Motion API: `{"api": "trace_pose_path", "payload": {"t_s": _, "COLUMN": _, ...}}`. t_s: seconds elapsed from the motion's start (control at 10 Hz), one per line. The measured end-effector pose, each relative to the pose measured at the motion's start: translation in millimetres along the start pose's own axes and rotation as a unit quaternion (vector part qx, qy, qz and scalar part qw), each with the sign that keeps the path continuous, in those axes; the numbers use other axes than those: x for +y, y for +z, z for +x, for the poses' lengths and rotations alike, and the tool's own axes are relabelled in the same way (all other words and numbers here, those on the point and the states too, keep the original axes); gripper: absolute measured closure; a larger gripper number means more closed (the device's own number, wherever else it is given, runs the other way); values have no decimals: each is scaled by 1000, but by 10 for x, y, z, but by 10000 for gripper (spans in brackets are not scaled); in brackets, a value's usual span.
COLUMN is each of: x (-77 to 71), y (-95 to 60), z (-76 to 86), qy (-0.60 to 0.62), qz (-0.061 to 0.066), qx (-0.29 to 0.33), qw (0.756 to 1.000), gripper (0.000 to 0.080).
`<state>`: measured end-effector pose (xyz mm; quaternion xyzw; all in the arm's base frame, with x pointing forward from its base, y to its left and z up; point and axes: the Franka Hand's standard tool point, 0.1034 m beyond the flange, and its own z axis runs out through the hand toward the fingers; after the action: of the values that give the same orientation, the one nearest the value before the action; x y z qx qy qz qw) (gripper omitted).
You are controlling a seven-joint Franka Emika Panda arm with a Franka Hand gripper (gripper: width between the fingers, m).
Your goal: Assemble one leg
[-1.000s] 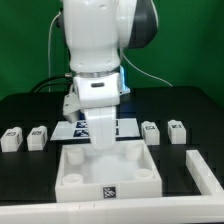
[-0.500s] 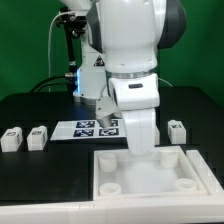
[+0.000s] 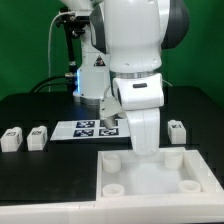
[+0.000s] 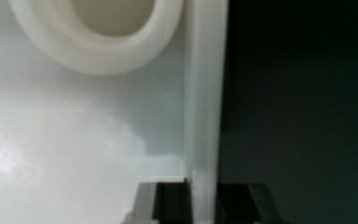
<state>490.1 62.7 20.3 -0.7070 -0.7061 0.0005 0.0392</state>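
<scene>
My gripper (image 3: 146,150) reaches down onto the far wall of the large white tray (image 3: 150,190), which has round corner sockets. In the wrist view the gripper (image 4: 206,206) has one dark finger (image 4: 171,205) on each side of the thin tray wall (image 4: 206,90), shut on it. A round socket (image 4: 105,30) shows beside the wall. Two legs (image 3: 10,138) (image 3: 37,135) stand at the exterior view's left and a third leg (image 3: 177,130) at its right. Each is a small white block with a tag. The fourth leg is hidden.
The marker board (image 3: 92,128) lies on the black table behind the tray, partly hidden by the arm. Cables and a stand rise at the back. The tray reaches the front right part of the table.
Since a second ago the tray and the gripper on it have shifted towards the exterior view's right. In the last half second almost nothing has moved.
</scene>
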Motion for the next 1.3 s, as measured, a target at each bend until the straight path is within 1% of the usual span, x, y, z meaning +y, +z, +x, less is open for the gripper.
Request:
{"api": "trace_pose_path", "payload": {"t_s": 0.1, "x": -1, "y": 2, "z": -3, "qy": 0, "qz": 0, "qx": 0, "qw": 1000, "gripper": 739}}
{"api": "trace_pose_path", "payload": {"t_s": 0.2, "x": -1, "y": 2, "z": -6, "qy": 1, "qz": 0, "qx": 0, "qw": 1000, "gripper": 552}}
{"api": "trace_pose_path", "payload": {"t_s": 0.4, "x": -1, "y": 3, "z": -10, "qy": 1, "qz": 0, "qx": 0, "qw": 1000, "gripper": 278}}
{"api": "trace_pose_path", "payload": {"t_s": 0.5, "x": -1, "y": 3, "z": -12, "qy": 1, "qz": 0, "qx": 0, "qw": 1000, "gripper": 278}}
{"api": "trace_pose_path", "payload": {"t_s": 0.6, "x": -1, "y": 2, "z": -15, "qy": 1, "qz": 0, "qx": 0, "qw": 1000, "gripper": 176}}
{"api": "trace_pose_path", "payload": {"t_s": 0.7, "x": 0, "y": 2, "z": -17, "qy": 2, "qz": 0, "qx": 0, "qw": 1000, "gripper": 158}}
{"api": "trace_pose_path", "payload": {"t_s": 1.3, "x": 0, "y": -5, "z": -24, "qy": 3, "qz": 0, "qx": 0, "qw": 1000, "gripper": 151}}
